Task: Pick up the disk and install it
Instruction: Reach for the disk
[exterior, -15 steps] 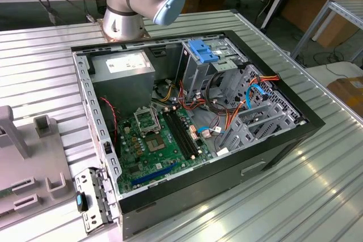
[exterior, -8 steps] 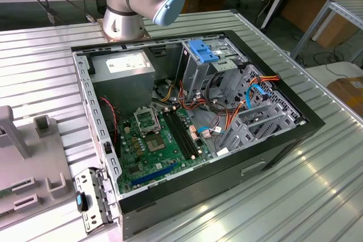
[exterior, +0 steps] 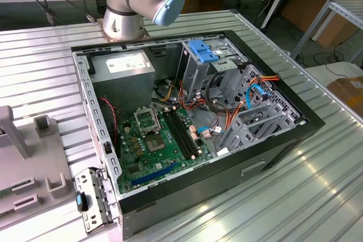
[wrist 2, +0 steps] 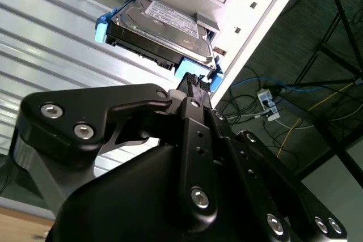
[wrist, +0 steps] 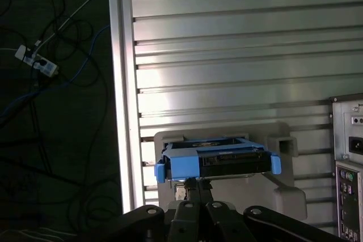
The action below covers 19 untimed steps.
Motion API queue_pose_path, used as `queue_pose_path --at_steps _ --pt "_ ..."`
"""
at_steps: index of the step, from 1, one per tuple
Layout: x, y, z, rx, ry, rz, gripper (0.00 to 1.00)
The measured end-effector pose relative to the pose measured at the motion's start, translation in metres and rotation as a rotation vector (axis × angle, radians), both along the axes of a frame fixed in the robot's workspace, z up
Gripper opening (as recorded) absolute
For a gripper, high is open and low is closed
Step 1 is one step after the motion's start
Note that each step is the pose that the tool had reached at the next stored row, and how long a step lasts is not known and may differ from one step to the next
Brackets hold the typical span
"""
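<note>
While checking the pick-up station in both wrist views, note the disk (wrist: 224,161) standing on edge, label sideways, in a grey holder (wrist: 286,196) on the ribbed metal counter (wrist: 227,55), near its edge. Judge the holder as presenting the blue bracket's end outward for a grasp. Place the claw (wrist: 195,183) at that bracket end, touching or just short of it; its state is clenched, holding nothing. Find the open computer case (exterior: 187,117) on the same counter, drive cage (exterior: 191,75) upward under its blue latch (exterior: 203,51), presumably to receive the disk. Record installation as not yet done.
</note>
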<state>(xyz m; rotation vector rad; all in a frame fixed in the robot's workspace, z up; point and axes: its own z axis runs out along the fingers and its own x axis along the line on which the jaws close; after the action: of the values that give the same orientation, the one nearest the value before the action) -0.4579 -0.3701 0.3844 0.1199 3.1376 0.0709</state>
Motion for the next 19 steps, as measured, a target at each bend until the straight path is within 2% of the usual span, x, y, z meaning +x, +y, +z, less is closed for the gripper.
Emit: queue_pose_path --at_steps 14,19 --pt "-0.0034 0.0003 -0.0002 0.0000 -0.0001 0.000 0.11" --pt "-0.0034 0.0004 -0.0030 -0.0001 0.0001 0.000 0.11"
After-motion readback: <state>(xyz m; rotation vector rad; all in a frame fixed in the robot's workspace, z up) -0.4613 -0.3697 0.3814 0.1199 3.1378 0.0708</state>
